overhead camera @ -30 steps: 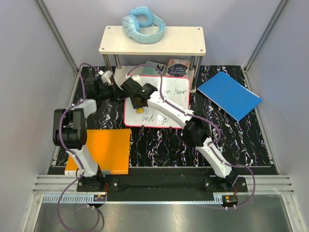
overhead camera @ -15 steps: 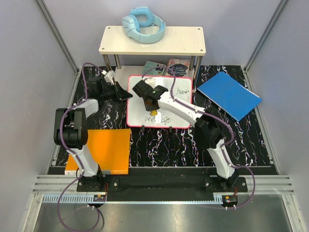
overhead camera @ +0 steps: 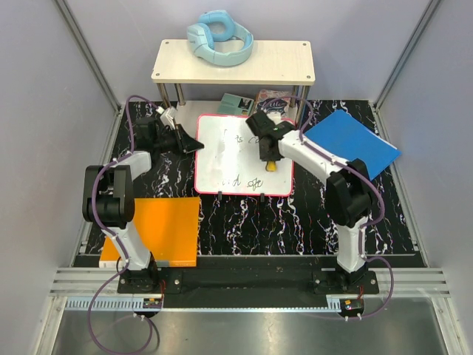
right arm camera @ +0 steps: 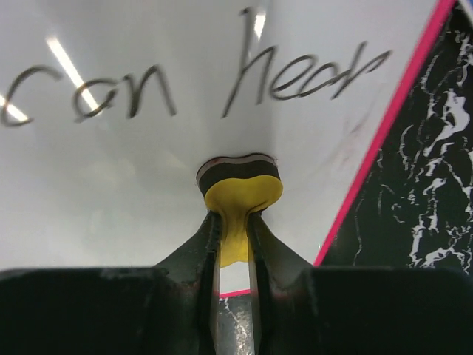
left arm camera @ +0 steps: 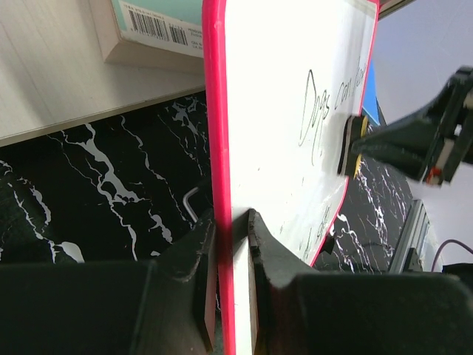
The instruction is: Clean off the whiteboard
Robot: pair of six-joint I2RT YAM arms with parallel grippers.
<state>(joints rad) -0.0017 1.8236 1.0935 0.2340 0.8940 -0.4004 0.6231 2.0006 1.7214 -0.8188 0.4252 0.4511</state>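
Observation:
The whiteboard (overhead camera: 229, 159), glossy white with a red-pink rim, stands tilted on the black marbled mat below the shelf. Dark handwriting remains on it, including "con hear" in the right wrist view (right arm camera: 148, 170). My left gripper (overhead camera: 194, 146) is shut on the board's left rim (left arm camera: 214, 111), one finger on each face (left arm camera: 230, 222). My right gripper (overhead camera: 267, 154) is shut on a yellow eraser (overhead camera: 271, 165) with a dark felt pad. It presses the pad on the board's right part, just below the writing (right arm camera: 240, 188). The eraser also shows in the left wrist view (left arm camera: 347, 144).
A wooden shelf (overhead camera: 233, 63) with light blue headphones (overhead camera: 219, 37) stands behind the board. Two books (overhead camera: 240, 103) lie under it. A blue sheet (overhead camera: 351, 144) lies to the right. An orange sheet (overhead camera: 166, 229) lies at the front left.
My right gripper has swept the eraser from the board's left-middle across to its right side. The board has shifted slightly right. The writing at the lower left looks fainter.

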